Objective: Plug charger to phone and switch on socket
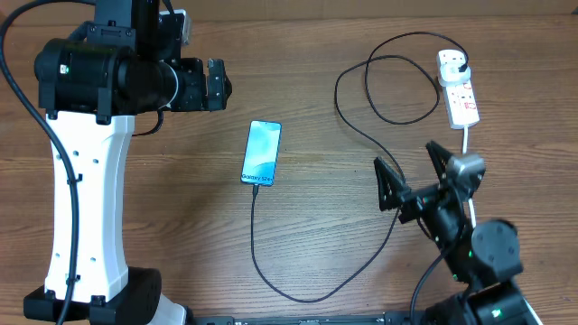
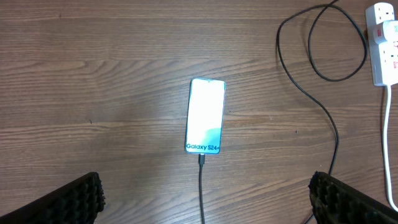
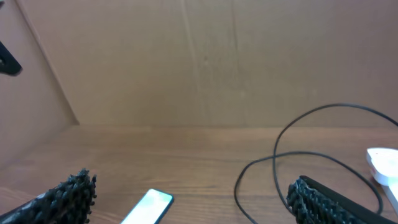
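The phone (image 1: pixel 261 153) lies flat mid-table with its screen lit; it also shows in the left wrist view (image 2: pixel 204 116) and the right wrist view (image 3: pixel 148 207). The charger's black cable (image 1: pixel 298 296) has its connector tip (image 2: pixel 201 159) seated in the phone's near end. From there it loops right and back to a plug (image 1: pixel 452 63) in the white socket (image 1: pixel 461 95). My left gripper (image 1: pixel 217 83) hangs open above the table, left of the phone, holding nothing (image 2: pixel 205 186). My right gripper (image 1: pixel 411 176) is open and empty below the socket (image 3: pixel 193 193).
The socket's thick white lead (image 1: pixel 466 140) runs down toward my right arm. Cable loops (image 1: pixel 388 86) lie left of the socket. The left arm's white base (image 1: pixel 86 208) stands at the left. A brown board wall (image 3: pixel 205 62) closes the far side.
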